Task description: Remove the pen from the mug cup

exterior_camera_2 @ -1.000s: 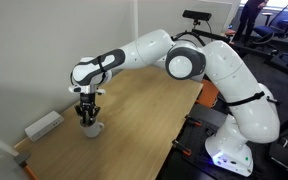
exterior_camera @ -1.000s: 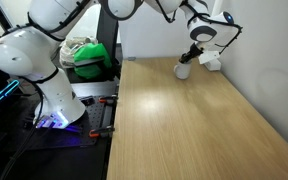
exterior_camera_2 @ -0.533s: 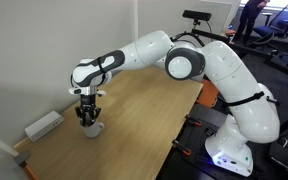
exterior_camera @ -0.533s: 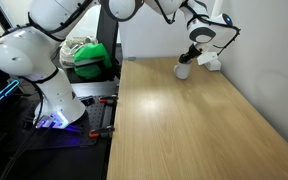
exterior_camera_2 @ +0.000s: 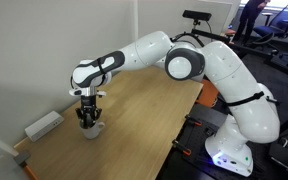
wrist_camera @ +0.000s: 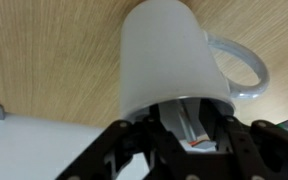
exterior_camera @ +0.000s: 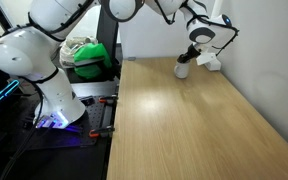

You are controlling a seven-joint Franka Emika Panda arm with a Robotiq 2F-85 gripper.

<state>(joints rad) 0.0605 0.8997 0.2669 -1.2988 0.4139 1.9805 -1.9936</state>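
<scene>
Where the pen (wrist_camera: 196, 143) stands in the mug cup (wrist_camera: 169, 60), the hand (wrist_camera: 190, 136) gapes around it.

- Both ext. views: bright, even indoor light; pics small, low-res, fine detail lost.
- Table (exterior_camera: 184, 120): soft sheen, shadows faint.
- Wrist view: mug cup (wrist_camera: 169, 60) washed out, near-white; gripper (wrist_camera: 189, 130) close to lens, dark & blurry.
- Purple glow at robot base (exterior_camera: 52, 122), surroundings there dim.

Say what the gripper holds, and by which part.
Cannot tell: the gripper is at the mug cup with the pen between its fingers, but contact isn't visible.
</scene>
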